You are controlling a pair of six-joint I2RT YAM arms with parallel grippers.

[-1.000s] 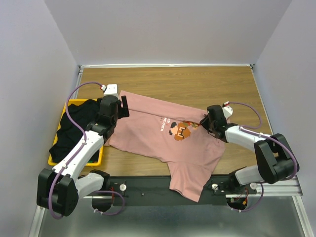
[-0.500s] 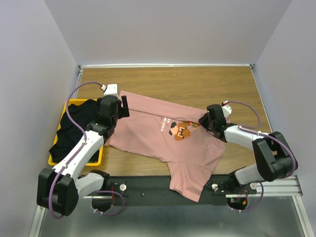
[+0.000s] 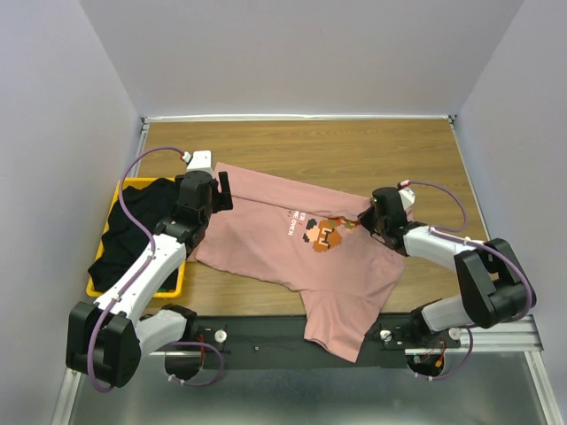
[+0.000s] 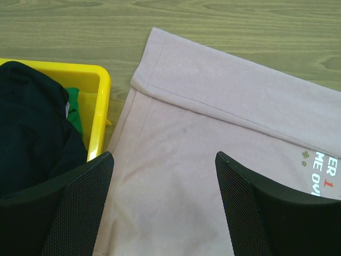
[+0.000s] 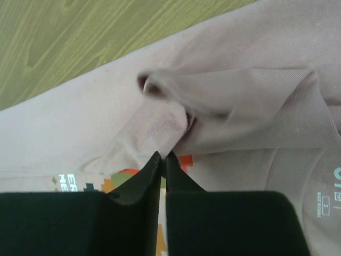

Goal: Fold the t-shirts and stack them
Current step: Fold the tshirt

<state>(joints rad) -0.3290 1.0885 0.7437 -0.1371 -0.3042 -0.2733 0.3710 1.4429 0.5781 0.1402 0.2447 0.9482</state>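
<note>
The dusty-pink t-shirt (image 3: 292,239) lies spread across the middle of the worktop (image 3: 354,150), print side up, with the pixel face (image 3: 323,233) and the white text (image 3: 295,223) just left of it. Its nearest part lies over the dark rail (image 3: 257,332) at the near edge, between the bases of my 2 arms.

My right claw (image 3: 368,217) sits at the shirt's right side, just right of the face. In the right wrist view, the 2 fingers of this claw (image 5: 161,156) are drawn almost together, with only a thin slit between them. A raised, bunched fold of the pink cloth (image 5: 213,101) runs down into their tips, so I have it pinched there. The printed size mark (image 5: 325,202) shows on the cloth to the right.

My left claw (image 3: 221,190) hangs over the shirt's far-left part. Its fingers (image 4: 80,202) are spread wide and hold nothing; between them I see flat pink cloth (image 4: 165,176). Along the far edge, a strip of the shirt is turned over on itself (image 4: 224,90).

The black t-shirt (image 3: 133,235) lies heaped in the yellow basket (image 3: 131,182) at the left side of the worktop, just beside the pink shirt's left edge. A bit of green cloth (image 4: 74,109) shows inside the basket next to it.
</note>
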